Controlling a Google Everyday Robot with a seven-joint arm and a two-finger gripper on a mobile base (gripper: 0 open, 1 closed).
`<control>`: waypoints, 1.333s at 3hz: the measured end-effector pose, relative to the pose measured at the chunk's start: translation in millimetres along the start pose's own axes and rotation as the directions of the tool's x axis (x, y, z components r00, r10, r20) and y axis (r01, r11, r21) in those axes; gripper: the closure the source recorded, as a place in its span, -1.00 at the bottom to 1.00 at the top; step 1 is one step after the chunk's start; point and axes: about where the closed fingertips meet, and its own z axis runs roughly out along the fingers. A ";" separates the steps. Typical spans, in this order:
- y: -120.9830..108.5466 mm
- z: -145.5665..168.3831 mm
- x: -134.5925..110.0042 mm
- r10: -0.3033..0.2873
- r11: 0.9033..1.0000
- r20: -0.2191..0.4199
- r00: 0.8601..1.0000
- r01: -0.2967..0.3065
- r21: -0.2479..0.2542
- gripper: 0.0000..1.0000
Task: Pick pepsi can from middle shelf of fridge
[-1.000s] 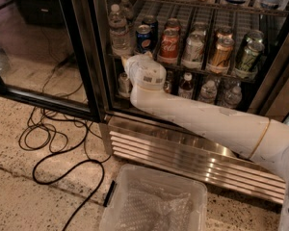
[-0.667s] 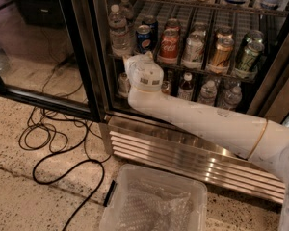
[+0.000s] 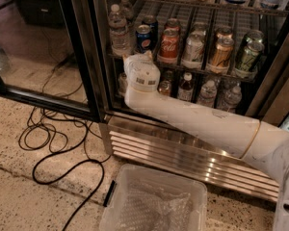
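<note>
The pepsi can is blue and stands at the front of the second lane from the left on the middle shelf of the open fridge. A second dark can stands behind it. My gripper is at the end of the white arm, just below and in front of the pepsi can, at the shelf's front edge. The wrist housing hides most of it. I cannot see it touching the can.
A water bottle stands left of the pepsi can and a red Coca-Cola can to its right, with more cans further right. Small bottles fill the rack below. The glass door stands open left. A clear plastic bin and black cables lie on the floor.
My arm has crept slightly left toward the shelf's front edge. The cans have not moved.
</note>
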 end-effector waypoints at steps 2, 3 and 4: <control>-2.8 15.8 -7.2 0.012 1.000 0.020 1.000 -0.012 0.017 -0.24; -8.0 21.7 -10.5 0.014 0.999 0.030 0.999 -0.015 0.031 -0.24; -14.4 26.7 -12.4 0.014 0.999 0.039 0.999 -0.016 0.046 -0.24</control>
